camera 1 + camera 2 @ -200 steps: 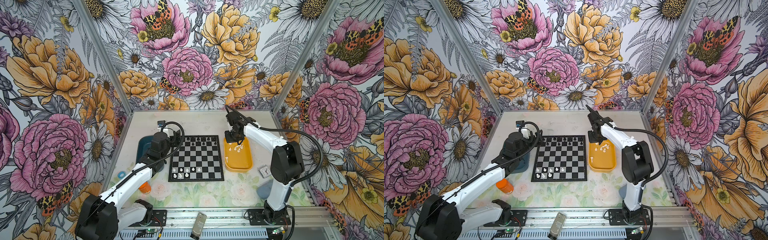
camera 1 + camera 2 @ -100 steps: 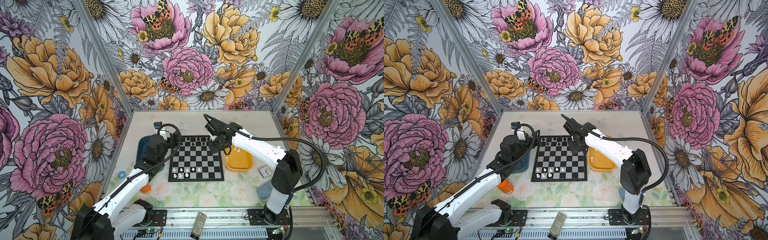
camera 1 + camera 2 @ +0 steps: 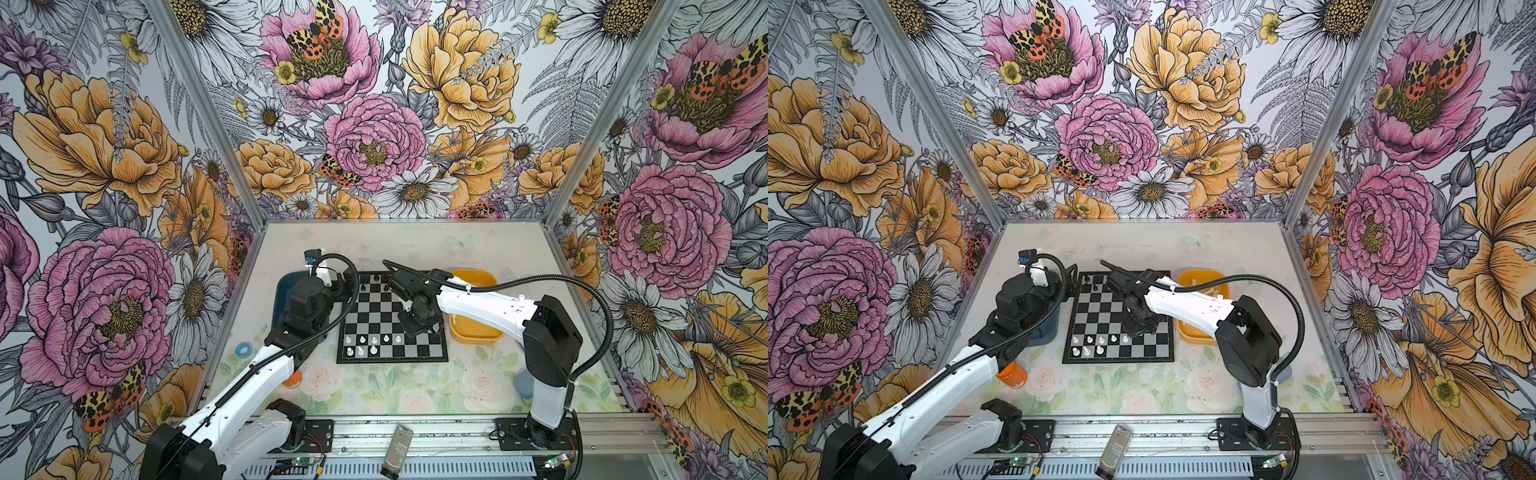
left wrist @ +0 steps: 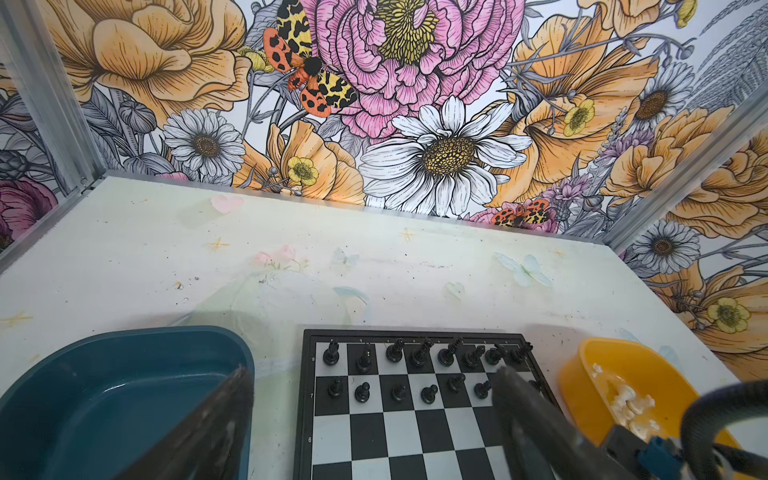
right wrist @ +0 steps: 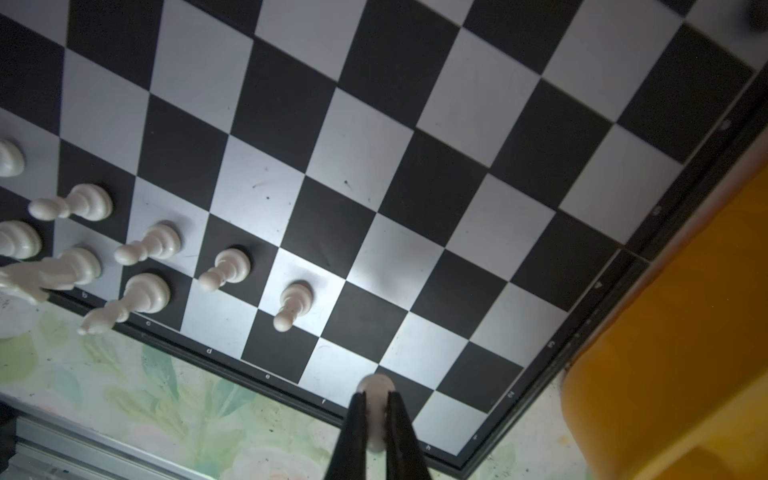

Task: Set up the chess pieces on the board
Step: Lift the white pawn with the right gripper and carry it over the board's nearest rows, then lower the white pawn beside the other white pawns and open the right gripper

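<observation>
The board [image 3: 388, 309] [image 3: 1100, 309] lies mid-table. Several white chess pieces [image 3: 362, 341] [image 5: 143, 247] stand on its near left squares. Black pieces [image 4: 399, 353] fill the two far rows. My right gripper [image 5: 376, 401] is shut on a small white chess piece [image 5: 376, 384] and hangs above the board's near edge, to the right of the standing white ones; in both top views its wrist [image 3: 417, 324] [image 3: 1138, 322] hides the fingertips. My left gripper [image 4: 372, 370] [image 3: 343, 286] is open and holds nothing, above the board's far left corner.
A yellow tray [image 3: 473, 334] [image 4: 590, 374] with loose white pieces [image 4: 623, 403] sits right of the board. A dark blue tub [image 3: 284, 286] [image 4: 104, 374] sits to its left. An orange-capped bottle [image 3: 1013, 374], a blue ring [image 3: 243, 349] and a grey-blue object [image 3: 521, 384] lie near the front.
My right arm has swung from over the yellow tray to above the board's near right part, its gripper staying shut. The left arm has shifted only slightly.
</observation>
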`<state>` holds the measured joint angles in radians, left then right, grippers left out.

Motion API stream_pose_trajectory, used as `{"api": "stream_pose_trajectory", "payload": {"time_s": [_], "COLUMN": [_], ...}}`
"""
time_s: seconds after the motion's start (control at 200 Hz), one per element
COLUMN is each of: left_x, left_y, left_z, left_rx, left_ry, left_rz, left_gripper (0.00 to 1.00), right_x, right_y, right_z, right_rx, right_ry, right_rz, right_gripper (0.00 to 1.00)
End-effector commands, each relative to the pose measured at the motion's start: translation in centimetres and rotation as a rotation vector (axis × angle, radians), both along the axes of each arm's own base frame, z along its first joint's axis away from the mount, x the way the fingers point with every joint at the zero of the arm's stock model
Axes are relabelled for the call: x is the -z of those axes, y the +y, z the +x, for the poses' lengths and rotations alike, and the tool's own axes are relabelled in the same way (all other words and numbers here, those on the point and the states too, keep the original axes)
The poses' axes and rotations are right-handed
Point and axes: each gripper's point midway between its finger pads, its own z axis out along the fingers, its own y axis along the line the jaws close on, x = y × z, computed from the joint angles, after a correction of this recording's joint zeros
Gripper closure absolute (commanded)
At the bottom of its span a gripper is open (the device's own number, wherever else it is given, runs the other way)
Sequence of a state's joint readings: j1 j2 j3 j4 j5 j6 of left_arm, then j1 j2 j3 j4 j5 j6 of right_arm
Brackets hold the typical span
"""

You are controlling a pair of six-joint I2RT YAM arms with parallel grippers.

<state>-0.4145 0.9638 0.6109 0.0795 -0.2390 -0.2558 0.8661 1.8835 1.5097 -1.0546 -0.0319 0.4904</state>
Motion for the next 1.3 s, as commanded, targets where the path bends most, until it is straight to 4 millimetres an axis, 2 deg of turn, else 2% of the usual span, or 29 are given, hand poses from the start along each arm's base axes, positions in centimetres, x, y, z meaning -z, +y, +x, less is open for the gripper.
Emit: {"api": "stream_pose_trajectory", "payload": {"time_s": [0.0,0.16,0.425,0.876,1.296], "left_x": [-0.2,-0.3,-0.3,-0.2,-0.2], "left_y": [0.4,0.4,0.4,0.6,0.6], "left_z": [-0.1,-0.2,-0.2,-0.3,-0.2], "left_rx": [-0.009,-0.009,-0.009,-0.014,-0.016], "left_ry": [-0.016,-0.019,-0.019,-0.020,-0.018], "left_rz": [-0.013,-0.016,-0.017,-0.013,-0.010], "left_gripper": [0.09,0.09,0.09,0.09,0.09], "right_x": [1.0,2.2,3.4,4.1,4.1], "right_y": [1.4,1.5,1.2,1.1,0.8], "right_z": [-0.7,-1.3,-1.0,-0.3,0.5], "right_rx": [0.009,0.003,0.011,0.031,0.053], "right_ry": [0.027,0.049,0.046,0.029,0.012], "right_rz": [0.025,0.005,-0.023,-0.038,-0.040], "right_gripper": [1.00,1.00,1.00,1.00,1.00]}}
